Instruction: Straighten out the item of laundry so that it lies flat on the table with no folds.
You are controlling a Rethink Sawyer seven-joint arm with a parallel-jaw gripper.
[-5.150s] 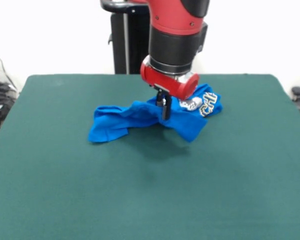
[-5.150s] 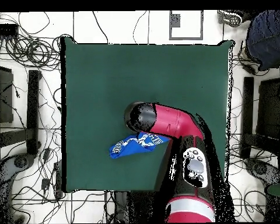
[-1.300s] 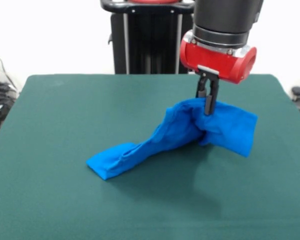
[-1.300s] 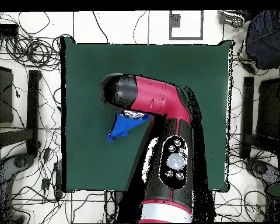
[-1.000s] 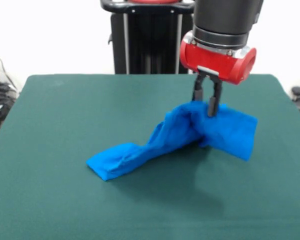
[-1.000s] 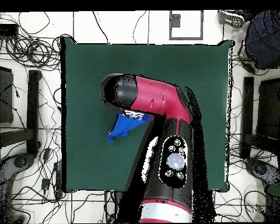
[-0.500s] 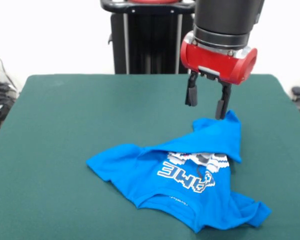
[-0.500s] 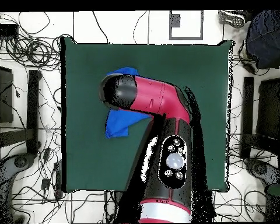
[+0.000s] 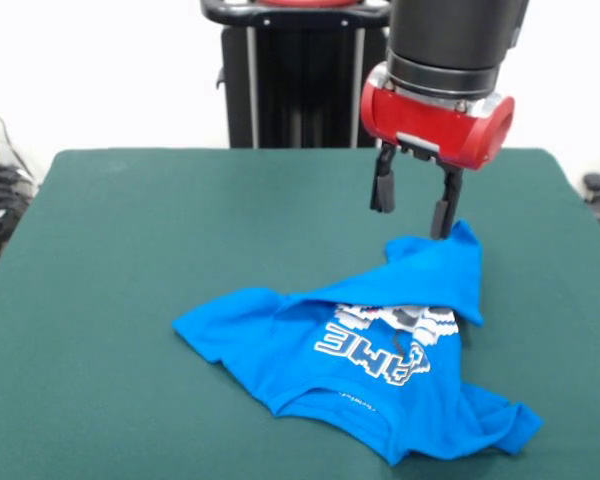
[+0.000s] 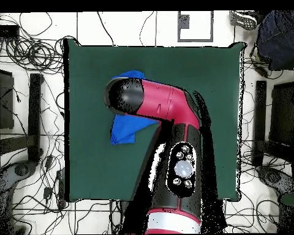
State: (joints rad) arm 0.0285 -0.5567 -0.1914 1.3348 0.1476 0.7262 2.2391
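A: Where does the gripper [image 9: 413, 208] stand?

B: It hangs below the red wrist, above the far right part of the table [image 9: 130, 250]. Its two dark fingers [image 9: 382, 188] are spread apart with nothing between them. The right-hand finger in the front view reaches down to just about the top edge of the cloth; whether it touches, I cannot tell.

A: And the item of laundry [image 9: 380, 350]?

B: It lies on the table below the gripper and towards the near edge. It is a bright blue T-shirt, print side up, with the white and grey print and white lettering showing in its middle.

A: Is it flat?

B: No. The far part is folded over the print, a blue flap that peaks right under the gripper and covers the upper part of the graphic. One sleeve points out to the left in the front view. At the near right corner the cloth is bunched and curled.

A: What does the overhead view give?

B: Little. The red and black arm [image 10: 174, 122] covers most of the shirt; blue cloth [image 10: 126, 130] shows on either side of the arm's black end, on the green top, well inside its edges. The gripper itself is hidden under the arm there.
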